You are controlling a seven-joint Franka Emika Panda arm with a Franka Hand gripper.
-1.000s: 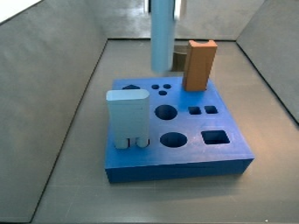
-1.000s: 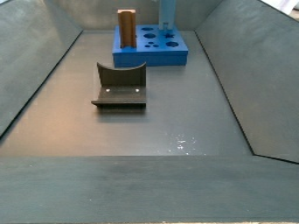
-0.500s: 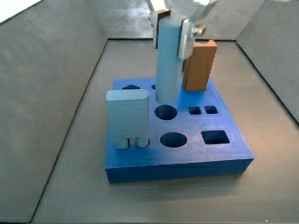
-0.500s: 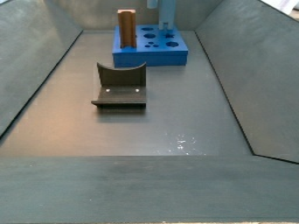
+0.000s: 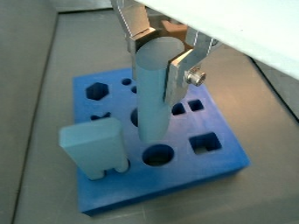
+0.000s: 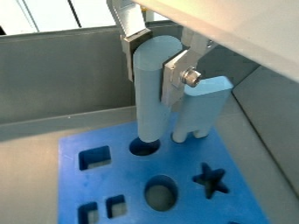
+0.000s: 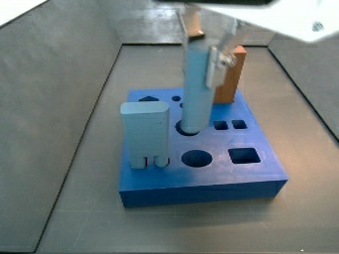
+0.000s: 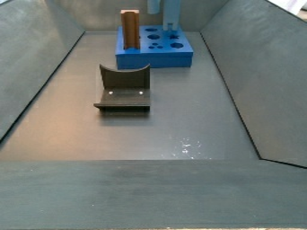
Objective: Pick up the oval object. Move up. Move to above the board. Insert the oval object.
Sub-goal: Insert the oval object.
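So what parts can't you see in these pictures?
- In a side view, the board holes are too small.
- The gripper's top is cut off.

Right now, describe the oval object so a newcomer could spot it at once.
Find the board, the bright-blue slab with cut-out holes. Standing upright over its middle, clamped in the gripper, is the oval object, its lower end still in the air. It is slim, smooth and light blue, unlike the wider pale block and the orange-brown block.
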